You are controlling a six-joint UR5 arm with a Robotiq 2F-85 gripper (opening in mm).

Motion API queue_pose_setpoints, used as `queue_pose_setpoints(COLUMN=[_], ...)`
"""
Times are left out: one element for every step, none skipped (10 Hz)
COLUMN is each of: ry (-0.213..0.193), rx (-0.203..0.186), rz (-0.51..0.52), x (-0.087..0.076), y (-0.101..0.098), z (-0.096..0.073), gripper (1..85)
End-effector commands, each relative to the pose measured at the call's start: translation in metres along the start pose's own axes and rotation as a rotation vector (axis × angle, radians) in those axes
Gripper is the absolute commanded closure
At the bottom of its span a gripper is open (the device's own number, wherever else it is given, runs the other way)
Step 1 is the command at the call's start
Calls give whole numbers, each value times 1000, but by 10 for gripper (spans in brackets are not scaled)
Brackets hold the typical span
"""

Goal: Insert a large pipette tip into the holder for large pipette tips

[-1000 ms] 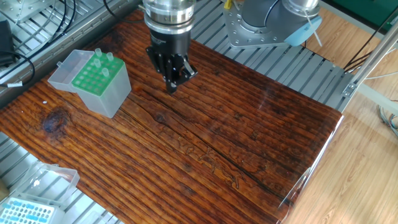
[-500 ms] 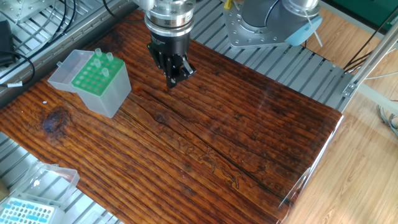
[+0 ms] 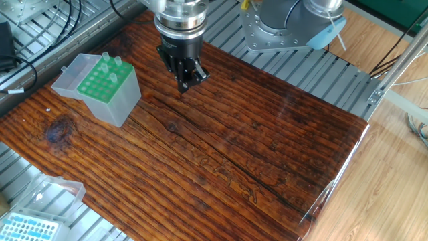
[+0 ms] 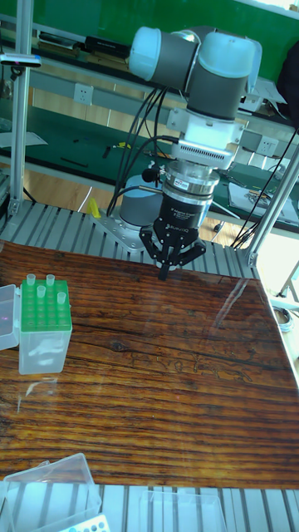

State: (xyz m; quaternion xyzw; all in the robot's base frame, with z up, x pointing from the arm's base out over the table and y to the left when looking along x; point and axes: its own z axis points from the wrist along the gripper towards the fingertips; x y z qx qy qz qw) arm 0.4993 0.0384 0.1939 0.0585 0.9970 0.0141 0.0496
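The holder for large pipette tips point(image 3: 98, 86) point(image 4: 41, 326) stands at the left of the wooden table, its clear lid point(image 3: 67, 75) hinged open. Four large pipette tips point(image 3: 112, 65) point(image 4: 48, 284) stand upright in its green top plate. My gripper point(image 3: 182, 88) point(image 4: 164, 272) hangs well above the wood, to the right of the holder and apart from it. Its black fingers are shut to a point. Whether something thin is pinched between them does not show. No loose tip is visible on the table.
A flatter box with a light blue grid top point(image 3: 30, 229) point(image 4: 87, 524) and an open clear lid point(image 3: 52, 190) sits at the near left corner. Black cables point(image 3: 17, 63) run along the left side. The arm's base point(image 3: 281, 30) is mounted behind the table.
The shut gripper has shifted a little to the left, toward the holder. Nothing else has moved.
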Motion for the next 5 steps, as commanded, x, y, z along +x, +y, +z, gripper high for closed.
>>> queue_pose_setpoints(ry=[10,15,17,18,18], rx=[-17,-21,-21,-21,-23], rz=[2,4,4,1,-2], x=[3,4,4,5,5], y=[3,5,5,4,5], z=[0,1,2,2,2], gripper=[847,847,847,847,847])
